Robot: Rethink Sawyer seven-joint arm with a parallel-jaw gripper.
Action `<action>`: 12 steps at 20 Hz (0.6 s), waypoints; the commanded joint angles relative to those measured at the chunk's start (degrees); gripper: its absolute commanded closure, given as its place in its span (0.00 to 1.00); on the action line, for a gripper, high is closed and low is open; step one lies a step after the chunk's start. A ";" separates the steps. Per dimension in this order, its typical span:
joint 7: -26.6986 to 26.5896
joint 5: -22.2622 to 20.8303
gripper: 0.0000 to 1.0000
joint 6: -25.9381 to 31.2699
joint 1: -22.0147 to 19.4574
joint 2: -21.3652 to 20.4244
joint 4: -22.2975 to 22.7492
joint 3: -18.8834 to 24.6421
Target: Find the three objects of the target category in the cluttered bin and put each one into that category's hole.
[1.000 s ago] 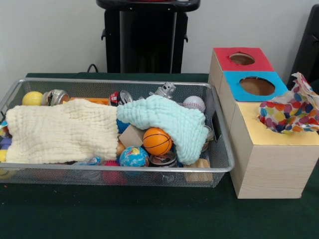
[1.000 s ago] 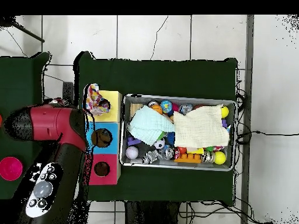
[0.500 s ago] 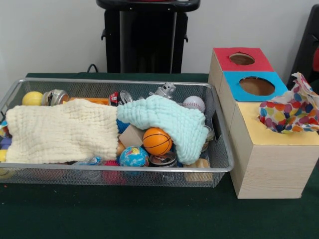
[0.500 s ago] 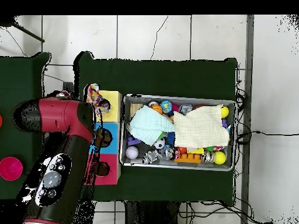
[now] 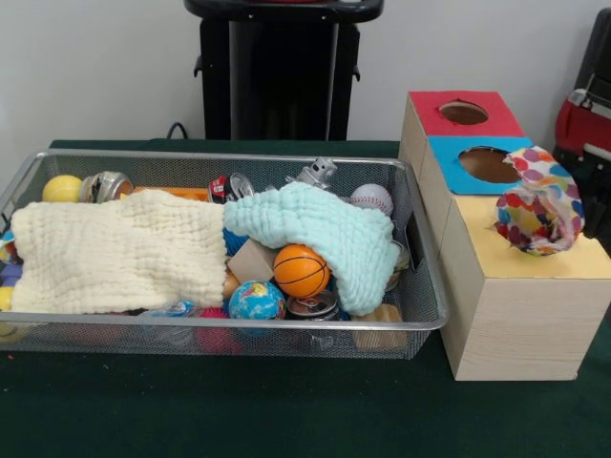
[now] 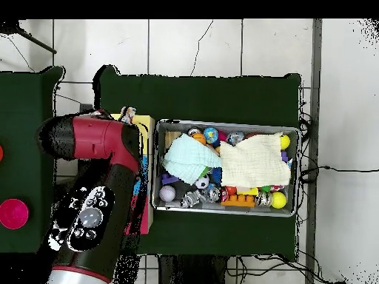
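Observation:
A wire-mesh bin [image 5: 229,324] holds many small objects, half buried under a cream cloth [image 5: 115,253] and a teal cloth [image 5: 325,229]. An orange basketball [image 5: 301,270], a globe ball [image 5: 255,300], a baseball [image 5: 371,198], a yellow ball [image 5: 62,188] and some cans show around the cloths. To the right stands a wooden box with a red-topped hole [image 5: 463,113], a blue-topped hole [image 5: 485,164] and a yellow top. A polka-dot cloth [image 5: 539,210] sits bunched in the yellow top. The red arm [image 6: 96,185] hangs over the box, and its body hides the gripper.
In the front view a red and black part of the arm [image 5: 590,124] shows at the right edge behind the box. In the overhead view the bin [image 6: 226,123] lies right of the arm. A pink round object [image 6: 13,213] sits at the far left.
The arm has swung over the box toward the bin, now covering the holes from above. The polka-dot cloth has been pushed into a tighter bunch and shifted left. The bin's contents are unchanged.

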 commanded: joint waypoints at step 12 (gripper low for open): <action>3.07 -2.57 1.00 -0.96 -2.85 1.44 3.36 6.62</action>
